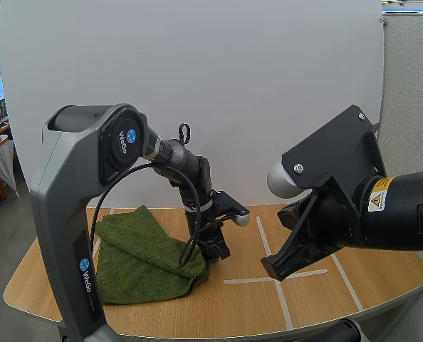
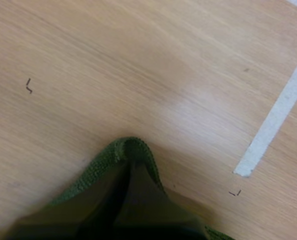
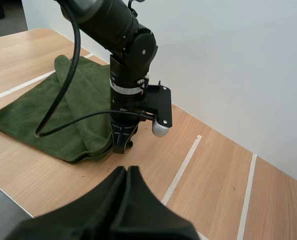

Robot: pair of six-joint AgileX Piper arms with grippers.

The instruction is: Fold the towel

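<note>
Wooden bench (image 1: 268,310) crossed by white tape lines (image 1: 265,279) carries the towel (image 1: 137,260), a green one. In the high view it lies toward 9 o'clock, rumpled and partly doubled over on itself.

The left gripper (image 1: 211,249) points straight down at the towel's 3 o'clock edge and touches the cloth. In the left wrist view its fingers are pressed together on a fold of the towel, whose hem wraps over the tips. Bare wood and a tape line lie beyond.

The right gripper (image 3: 126,172) has its fingers lying together as one dark wedge, with nothing between them. It hangs above the bench at 3 o'clock of the left gripper, well apart from the towel.

In the right wrist view the left arm (image 3: 131,75) stands upright at the towel's corner, and the cloth spreads away from it toward 9 o'clock.
</note>
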